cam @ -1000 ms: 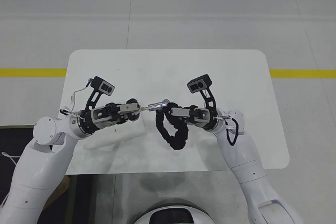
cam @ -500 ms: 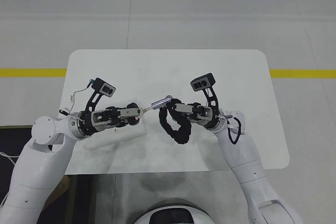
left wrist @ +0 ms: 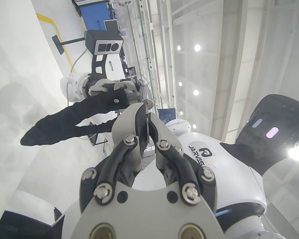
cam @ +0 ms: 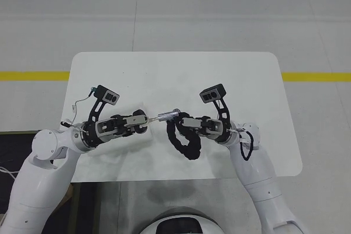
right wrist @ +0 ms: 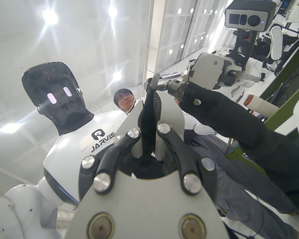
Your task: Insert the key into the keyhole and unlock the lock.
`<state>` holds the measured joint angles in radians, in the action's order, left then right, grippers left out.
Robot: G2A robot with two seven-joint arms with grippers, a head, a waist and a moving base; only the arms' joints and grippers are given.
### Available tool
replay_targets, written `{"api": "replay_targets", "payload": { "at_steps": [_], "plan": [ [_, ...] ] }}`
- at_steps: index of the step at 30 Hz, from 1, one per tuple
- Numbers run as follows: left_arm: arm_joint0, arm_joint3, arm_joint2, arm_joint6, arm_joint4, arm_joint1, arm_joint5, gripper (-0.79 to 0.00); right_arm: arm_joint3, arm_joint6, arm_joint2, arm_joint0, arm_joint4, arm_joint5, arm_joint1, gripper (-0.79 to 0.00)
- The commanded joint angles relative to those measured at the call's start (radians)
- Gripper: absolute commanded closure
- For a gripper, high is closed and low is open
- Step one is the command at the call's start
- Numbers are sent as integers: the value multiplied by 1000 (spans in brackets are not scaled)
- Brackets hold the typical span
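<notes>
The lock is a silver cylinder (cam: 169, 113) on a black fabric-sleeved loop (cam: 185, 144), held above the white table (cam: 222, 76). My right gripper (cam: 183, 121) is shut on the sleeve just behind the cylinder (right wrist: 164, 78), and the rest of the loop (right wrist: 239, 125) hangs free. My left gripper (cam: 144, 119) faces it from the left, shut on the thin key (cam: 155, 117). Between the dark pads the key (left wrist: 148, 105) sticks out, its tip at the end of the cylinder (left wrist: 139, 96). How deep the key sits cannot be told.
A pale flat object (cam: 114, 145) lies on the table under the left arm. The table's far half and right side are bare, and a yellow floor line (cam: 29, 75) runs beyond its edges.
Both grippers, with key and lock still end to end, have drifted toward the table's near edge. The hanging loop has swung slightly with them.
</notes>
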<state>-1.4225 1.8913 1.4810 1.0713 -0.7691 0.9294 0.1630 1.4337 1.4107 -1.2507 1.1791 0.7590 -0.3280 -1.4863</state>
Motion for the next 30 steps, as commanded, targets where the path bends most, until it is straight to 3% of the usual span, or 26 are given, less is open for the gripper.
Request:
{"api": "replay_targets", "payload": {
  "at_steps": [1, 15, 22, 30],
  "plan": [
    [-2, 2, 4, 1, 9, 2, 3, 0, 3, 1, 0, 1, -12, -12, 2, 0],
    [-9, 23, 22, -3, 78, 13, 32, 0, 15, -2, 11, 8, -35, -28, 15, 0],
    [-21, 49, 14, -28, 163, 22, 141, 0, 68, -24, -9, 58, -28, -6, 25, 0],
    [-29, 81, 14, -116, 364, 32, 329, 0, 99, -51, -10, 69, -30, 3, 34, 0]
  ]
}}
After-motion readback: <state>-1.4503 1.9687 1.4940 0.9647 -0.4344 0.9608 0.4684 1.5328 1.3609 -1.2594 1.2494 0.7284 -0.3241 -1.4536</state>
